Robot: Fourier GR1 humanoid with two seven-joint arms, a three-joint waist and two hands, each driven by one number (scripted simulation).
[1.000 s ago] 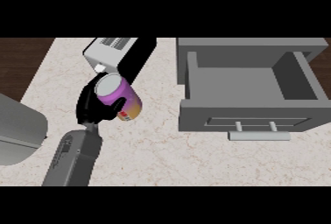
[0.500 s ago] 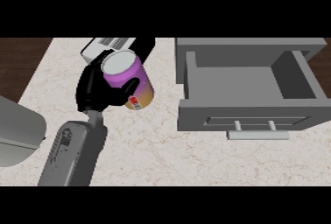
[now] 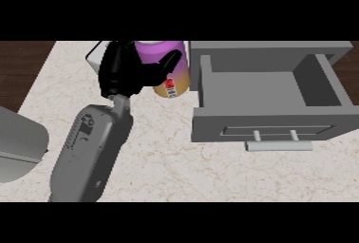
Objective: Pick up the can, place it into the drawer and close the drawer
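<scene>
With the robot hand (image 3: 129,71) clamped round the can (image 3: 170,71), it should be carried rightward over the open drawer (image 3: 270,88).

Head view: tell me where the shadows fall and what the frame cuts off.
Head view: lighting is soft and even, no glare; the open drawer has its darkest shading along the inner right wall; its handle throws no visible shadow on the counter. The can, held in the left hand, is cropped at its top by the upper band. The right hand is out of view.
</scene>
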